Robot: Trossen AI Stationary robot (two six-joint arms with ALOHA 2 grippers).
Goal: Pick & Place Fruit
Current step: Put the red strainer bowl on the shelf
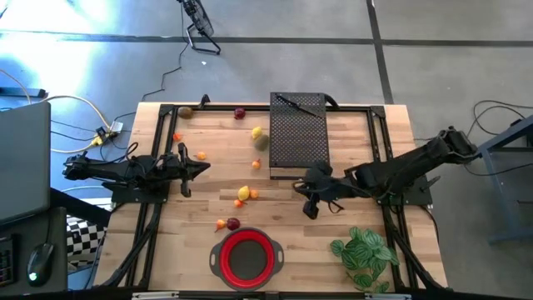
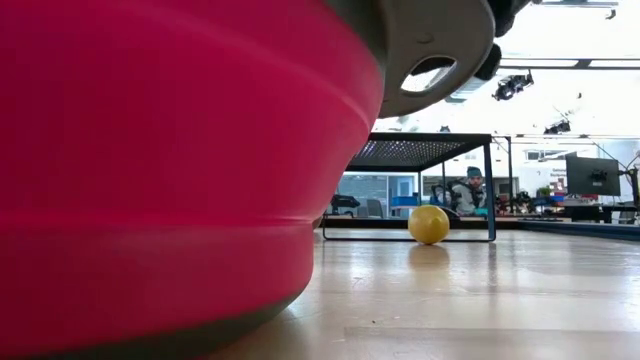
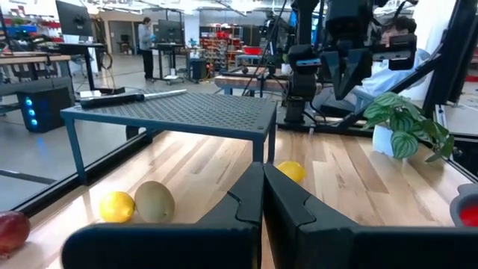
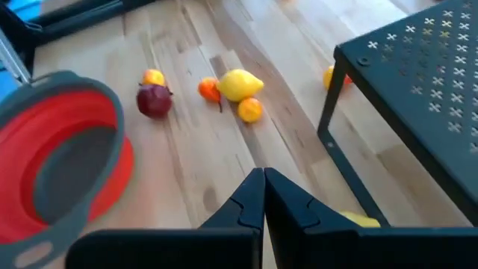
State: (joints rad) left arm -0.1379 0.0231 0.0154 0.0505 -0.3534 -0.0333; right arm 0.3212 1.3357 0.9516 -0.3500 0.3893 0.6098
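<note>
Both grippers are closed on nothing. The left gripper (image 3: 263, 196) has its two dark fingers pressed together, well above the pale wooden tabletop (image 1: 350, 150); ahead of the fingertips and to one side lie a small round yellow fruit (image 3: 116, 207) and a dull brownish-green roundish fruit (image 3: 154, 202), touching each other, with a dark red fruit (image 3: 10, 231) farther out at the edge of view and another yellow fruit (image 3: 290, 171) just beyond the fingertips. The right gripper (image 4: 264, 196) is likewise shut and empty, beside a leg of the black perforated metal rack (image 4: 418, 90). Ahead of its fingers lies a cluster: a yellow lemon-shaped fruit (image 4: 239, 84) touching two small orange fruits (image 4: 249, 110), and near them a dark red fruit (image 4: 154, 100) with a small yellow-orange one against it. To the left of these stands the red collapsible bowl with grey rim (image 4: 89, 93), which holds nothing.

Judged from this layout, the task has barely begun: every visible fruit is loose on the table, none in the bowl, and no fruit is grasped. The fruits appear small, smooth, glossy and toy-like, probably prone to rolling.
</note>
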